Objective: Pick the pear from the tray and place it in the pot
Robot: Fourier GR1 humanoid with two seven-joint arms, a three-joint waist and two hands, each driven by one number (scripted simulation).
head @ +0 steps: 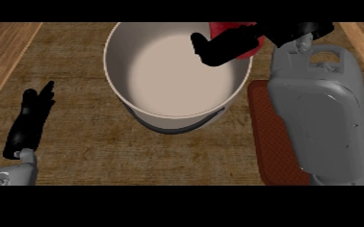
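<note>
Head view: right hand (229, 44) clutches red pear (223, 27) over pot (119, 48) on brown counter (78, 125).

Brown counter (78, 125), pale round pot (117, 38) standing mid-top, apparently a reddish tray (266, 134) at right

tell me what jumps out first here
The big pale pot fills the middle of the counter. Over its upper right rim, the right hand has its fingers curled round a red pear. The left hand rests open at the lower left.
</note>
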